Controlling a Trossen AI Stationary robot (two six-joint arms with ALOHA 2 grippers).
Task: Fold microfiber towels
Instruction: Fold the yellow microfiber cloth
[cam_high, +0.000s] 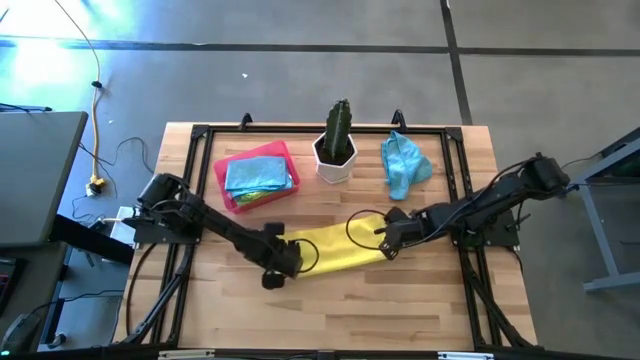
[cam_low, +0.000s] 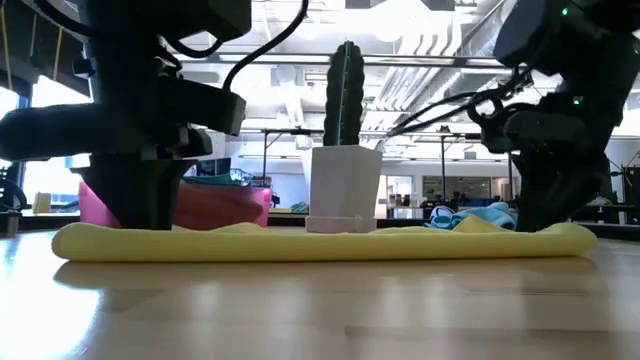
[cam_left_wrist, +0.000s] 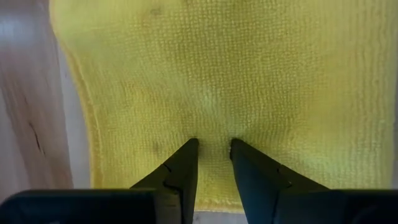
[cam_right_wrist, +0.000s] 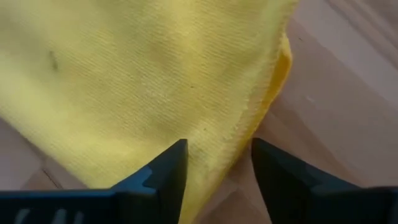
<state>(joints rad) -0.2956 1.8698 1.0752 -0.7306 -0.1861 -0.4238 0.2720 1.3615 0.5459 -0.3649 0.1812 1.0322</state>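
- Yellow microfiber towel (cam_high: 335, 250) lies flat on wooden surface (cam_high: 400, 310), in front of white-potted cactus (cam_high: 336, 140).
- Left gripper (cam_left_wrist: 213, 149) narrowly parted, tips on towel's left end.
- Right gripper (cam_right_wrist: 217, 155) partly open over its right edge.

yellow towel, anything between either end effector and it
Nothing visible. Both are down on the yellow towel itself: the left end effector at one end, the right end effector at the other end's edge.

Towel (cam_high: 335, 250) at tabletop (cam_high: 420, 310) centre, left gripper (cam_high: 272, 281) at its 8 o'clock end, right gripper (cam_high: 384, 247) at its 2. Tray (cam_high: 222, 185) at 11, plant pot (cam_high: 335, 160) at 12.
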